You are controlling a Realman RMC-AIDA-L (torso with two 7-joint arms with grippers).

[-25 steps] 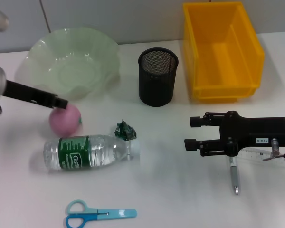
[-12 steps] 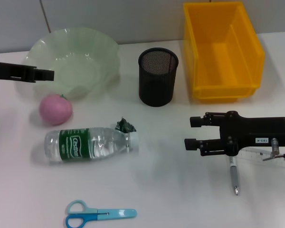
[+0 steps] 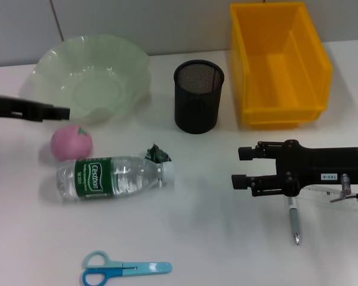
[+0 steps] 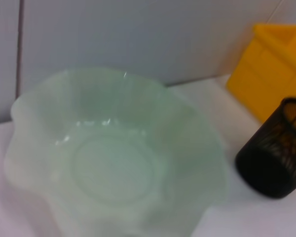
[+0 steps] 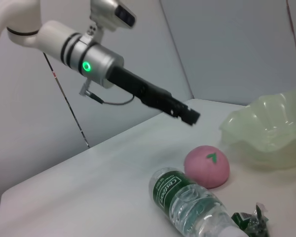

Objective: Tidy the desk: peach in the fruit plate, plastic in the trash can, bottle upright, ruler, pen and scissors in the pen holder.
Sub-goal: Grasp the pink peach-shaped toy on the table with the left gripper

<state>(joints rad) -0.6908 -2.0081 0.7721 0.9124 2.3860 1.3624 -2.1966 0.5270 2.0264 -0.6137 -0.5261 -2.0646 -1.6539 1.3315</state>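
The pink peach (image 3: 71,143) lies on the table in front of the pale green fruit plate (image 3: 128,65), touching the lying water bottle (image 3: 110,177). A crumpled green plastic wrapper (image 3: 157,155) sits by the bottle's cap. My left gripper (image 3: 62,111) hovers shut and empty just above and behind the peach, at the plate's front rim. My right gripper (image 3: 237,167) is open and empty at the right, over the pen (image 3: 295,220) and the clear ruler (image 3: 334,193). Blue scissors (image 3: 122,269) lie near the front edge. The right wrist view shows the peach (image 5: 206,166) and bottle (image 5: 197,207).
The black mesh pen holder (image 3: 198,97) stands upright at the centre back. The yellow bin (image 3: 241,71) stands at the back right. The left wrist view shows the plate (image 4: 113,163), the pen holder (image 4: 274,158) and the bin (image 4: 276,59).
My left gripper lifted off the peach and moved left and back. The peach rolled left and the bottle shifted a little. The right arm has not moved.
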